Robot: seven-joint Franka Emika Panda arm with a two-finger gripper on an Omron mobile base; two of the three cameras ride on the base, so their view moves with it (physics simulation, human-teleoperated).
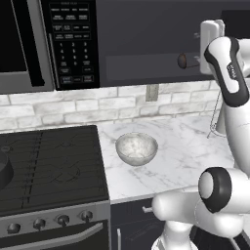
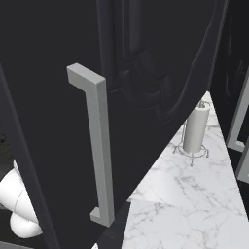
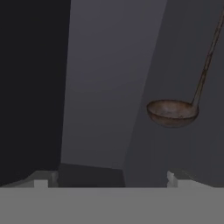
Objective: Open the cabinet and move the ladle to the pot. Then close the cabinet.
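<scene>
The cabinet [image 1: 146, 34] stands open above the counter. Its dark door [image 2: 44, 126], with a long silver bar handle [image 2: 99, 146], swings out close in front of the right base view. Inside, the small brownish ladle [image 3: 173, 113] lies on the shelf with its thin handle running up and to the right; its round cup [image 1: 183, 61] also shows in the left base view. My gripper [image 3: 107, 181] is open and empty, pointing into the cabinet, with the ladle ahead and to the right of it. The dark pot [image 1: 3, 171] peeks in at the left edge, on the stove.
A black microwave [image 1: 29, 44] hangs left of the cabinet above the black stove [image 1: 53, 166]. A pale speckled bowl [image 1: 136, 148] sits on the marble counter [image 1: 180, 151]. A paper towel holder [image 2: 196, 129] stands at the counter's back right.
</scene>
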